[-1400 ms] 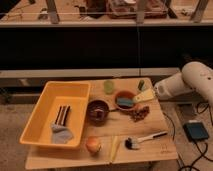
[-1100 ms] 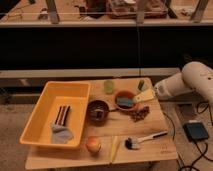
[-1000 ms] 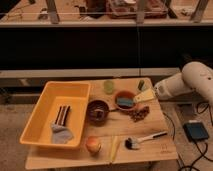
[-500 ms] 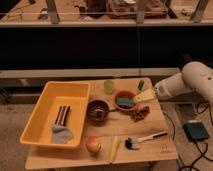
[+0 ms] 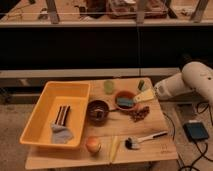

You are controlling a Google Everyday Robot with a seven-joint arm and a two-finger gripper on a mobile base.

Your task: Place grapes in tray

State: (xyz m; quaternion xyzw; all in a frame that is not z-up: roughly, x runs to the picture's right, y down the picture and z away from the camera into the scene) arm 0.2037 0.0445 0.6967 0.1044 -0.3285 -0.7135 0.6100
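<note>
On the left of the wooden table (image 5: 165, 150) the large rectangular yellow plastic tray (image 5: 37, 117) holds a dark striped object (image 5: 62, 114) and a crumpled grey-blue cloth (image 5: 61, 134). Just right of it come a round orange-yellow fruit (image 5: 93, 144), a dark brown round bowl (image 5: 98, 109) and an orange-brown bowl (image 5: 125, 100) with something blue inside. The small bunch of dark reddish-brown grapes (image 5: 140, 112) lies on the tabletop well apart from the tray, and the white arm's pale gripper (image 5: 144, 95) sits just above it by the orange-brown bowl, apparently clear of the bunch; whether it is wide, narrow or holding anything cannot be told.
</note>
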